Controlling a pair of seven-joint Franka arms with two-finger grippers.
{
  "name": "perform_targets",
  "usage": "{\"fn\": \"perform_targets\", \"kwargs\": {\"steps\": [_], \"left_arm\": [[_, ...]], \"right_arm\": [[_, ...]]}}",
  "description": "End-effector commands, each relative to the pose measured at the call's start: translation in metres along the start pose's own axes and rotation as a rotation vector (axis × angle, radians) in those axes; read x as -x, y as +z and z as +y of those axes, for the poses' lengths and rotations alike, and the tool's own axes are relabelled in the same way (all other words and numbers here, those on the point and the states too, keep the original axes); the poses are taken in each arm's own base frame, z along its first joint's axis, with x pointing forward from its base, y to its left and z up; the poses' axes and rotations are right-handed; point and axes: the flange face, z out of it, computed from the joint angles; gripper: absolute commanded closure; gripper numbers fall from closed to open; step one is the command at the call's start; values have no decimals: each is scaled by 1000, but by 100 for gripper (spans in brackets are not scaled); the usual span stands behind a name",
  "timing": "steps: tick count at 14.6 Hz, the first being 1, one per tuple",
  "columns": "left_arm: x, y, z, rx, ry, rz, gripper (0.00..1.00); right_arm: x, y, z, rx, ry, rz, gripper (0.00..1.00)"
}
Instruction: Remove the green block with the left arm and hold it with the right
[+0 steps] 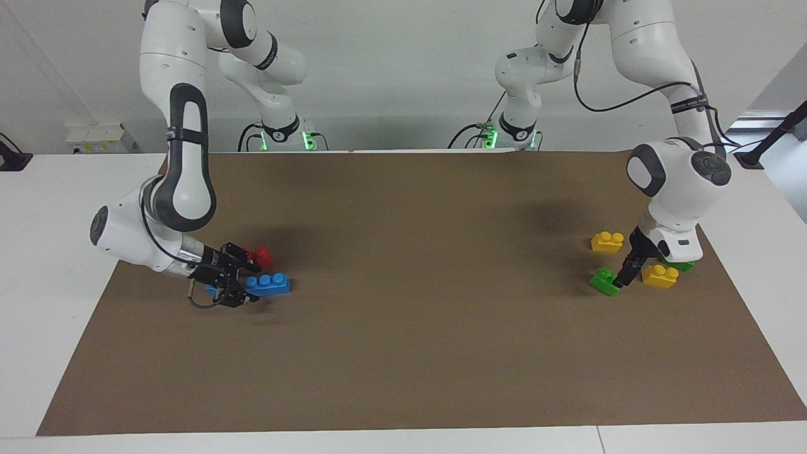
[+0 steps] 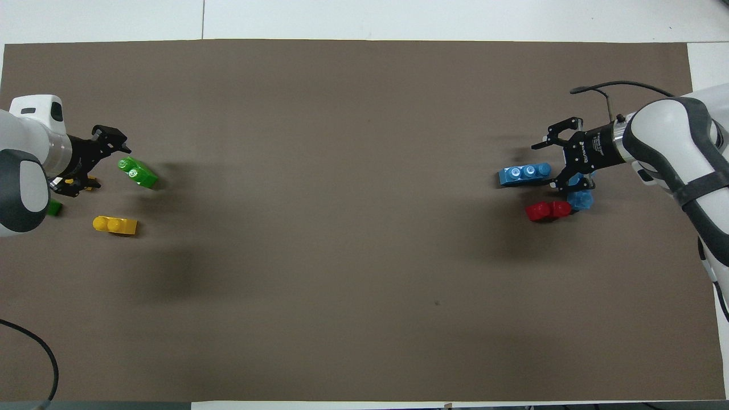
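Observation:
The lime-green block [image 1: 604, 281] lies tilted on the brown mat at the left arm's end; it also shows in the overhead view [image 2: 138, 172]. My left gripper [image 1: 626, 274] is low beside it and open [image 2: 105, 162], with the block just off its fingertips and not between them. My right gripper [image 1: 243, 282] is open [image 2: 547, 165] and low at the right arm's end of the mat. It sits beside a three-stud blue brick [image 1: 270, 284], which it does not hold.
A darker green brick [image 1: 679, 265] and two yellow bricks [image 1: 607, 241] [image 1: 660, 276] lie around the left gripper. A red brick [image 2: 547, 210] and a second blue brick [image 2: 581, 199] lie by the right gripper.

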Motion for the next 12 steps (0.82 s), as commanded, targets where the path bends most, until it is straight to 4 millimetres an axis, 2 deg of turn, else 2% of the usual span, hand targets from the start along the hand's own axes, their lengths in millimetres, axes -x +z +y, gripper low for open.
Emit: {"fn": "perform_targets", "kwargs": {"steps": [1, 3, 4, 7, 9, 12], "left_arm": [[7, -24, -1, -14, 28, 5, 0], [11, -40, 2, -8, 36, 17, 0], [14, -47, 3, -11, 47, 15, 0], [19, -81, 5, -22, 137, 7, 0], [21, -101, 6, -39, 205, -14, 0], [31, -140, 1, -37, 285, 3, 0]], "right_arm": [[37, -28, -1, -23, 14, 1, 12], [56, -45, 3, -25, -5, 7, 7], [74, -55, 4, -23, -36, 10, 0], [116, -86, 17, -8, -144, 75, 0], [137, -106, 26, 15, -214, 77, 0], [159, -132, 48, 67, -421, 99, 0]]}}
